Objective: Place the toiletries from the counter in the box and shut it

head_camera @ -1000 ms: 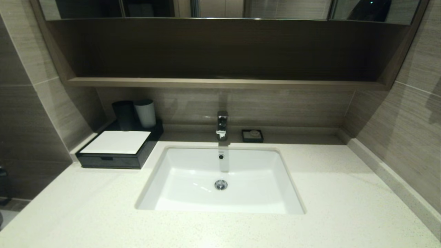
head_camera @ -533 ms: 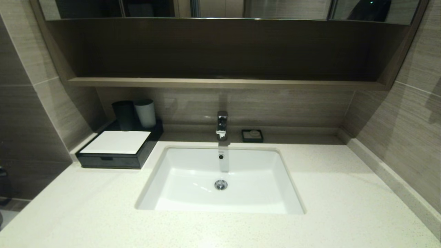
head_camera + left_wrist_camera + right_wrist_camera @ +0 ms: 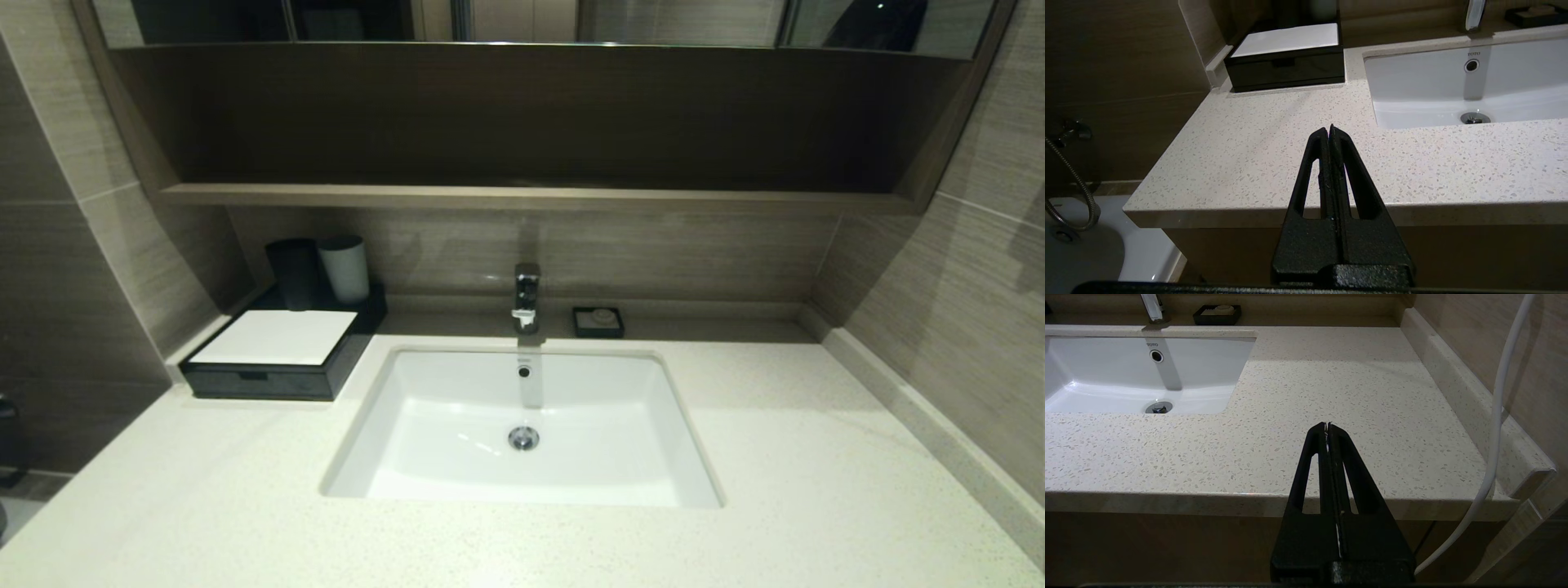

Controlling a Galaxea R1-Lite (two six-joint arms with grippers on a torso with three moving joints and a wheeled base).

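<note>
Box: closed, worktop back-left corner, no loose toiletries visible. Left gripper, right gripper: fingers pressed together, empty, parked before the worktop's front edge.

Closed black box left of sink

Both arms outside head view; box contents hidden under its lid.
</note>
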